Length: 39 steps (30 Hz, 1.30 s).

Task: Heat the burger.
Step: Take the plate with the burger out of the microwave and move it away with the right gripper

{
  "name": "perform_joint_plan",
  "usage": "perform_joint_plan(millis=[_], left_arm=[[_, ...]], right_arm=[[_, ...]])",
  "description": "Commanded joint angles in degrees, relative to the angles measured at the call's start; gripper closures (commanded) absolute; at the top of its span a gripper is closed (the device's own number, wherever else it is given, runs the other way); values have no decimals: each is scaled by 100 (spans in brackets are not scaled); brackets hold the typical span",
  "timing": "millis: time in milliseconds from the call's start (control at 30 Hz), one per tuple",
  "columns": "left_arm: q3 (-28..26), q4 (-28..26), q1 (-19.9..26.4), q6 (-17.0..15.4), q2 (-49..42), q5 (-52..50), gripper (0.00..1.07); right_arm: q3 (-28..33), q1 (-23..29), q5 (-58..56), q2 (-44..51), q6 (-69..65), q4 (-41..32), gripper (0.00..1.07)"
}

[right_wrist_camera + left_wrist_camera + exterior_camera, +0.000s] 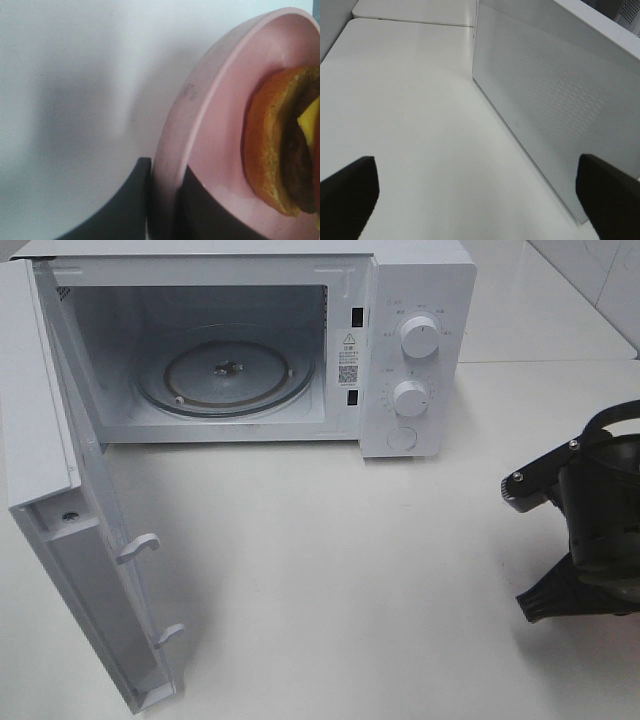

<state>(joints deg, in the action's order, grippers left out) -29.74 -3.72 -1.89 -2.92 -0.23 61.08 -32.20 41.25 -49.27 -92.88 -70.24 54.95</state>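
Step in hand, as you'd judge it: carry the burger [280, 150] to the microwave [260, 340]. Door [70, 540] is swung fully open to the left; the glass turntable [225, 375] sits bare inside the cavity.

Right gripper [162, 200]: clenched on the rim of the pink plate [215, 115], 1 jaw under the rim, 1 over it. The burger rides on that plate, bun edge, patty and a bit of yellow cheese showing in the right wrist view. From the high camera you see only the black wrist and a bit of the plate at the right edge of the table [350, 570], well apart from the microwave; the burger doesn't show there.

Left gripper [480, 200]: released, fingers wide apart, nothing between them. It hangs over bare tabletop just beside the open door's perforated outer face.

Next move, your call: bring the right arm across toward the cavity, keep the plate level so the burger doesn't slide, clear the door's latch hooks [140, 548], and set the plate centred on the turntable. The rim grip is narrow, so expect the plate to want to tip.
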Motion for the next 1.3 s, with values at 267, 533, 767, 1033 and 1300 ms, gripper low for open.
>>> perform_joint_plan(millis=[267, 533, 767, 1033, 1300], left_arm=[[17, -40, 11, -6, -40, -6, 7], [17, -40, 11, -6, -40, -6, 7], [17, -40, 11, -6, -40, -6, 7], [17, -40, 11, -6, -40, -6, 7], [17, -40, 11, -6, -40, -6, 7]], right_arm=[[-46, -46, 103, -539, -327, 447, 105], [-46, -46, 201, -647, -481, 567, 105], [-46, -298, 378, -647, -647, 699, 105], [-46, -636, 796, -665, -733, 831, 104], [-46, -647, 854, -1077, -756, 997, 104]])
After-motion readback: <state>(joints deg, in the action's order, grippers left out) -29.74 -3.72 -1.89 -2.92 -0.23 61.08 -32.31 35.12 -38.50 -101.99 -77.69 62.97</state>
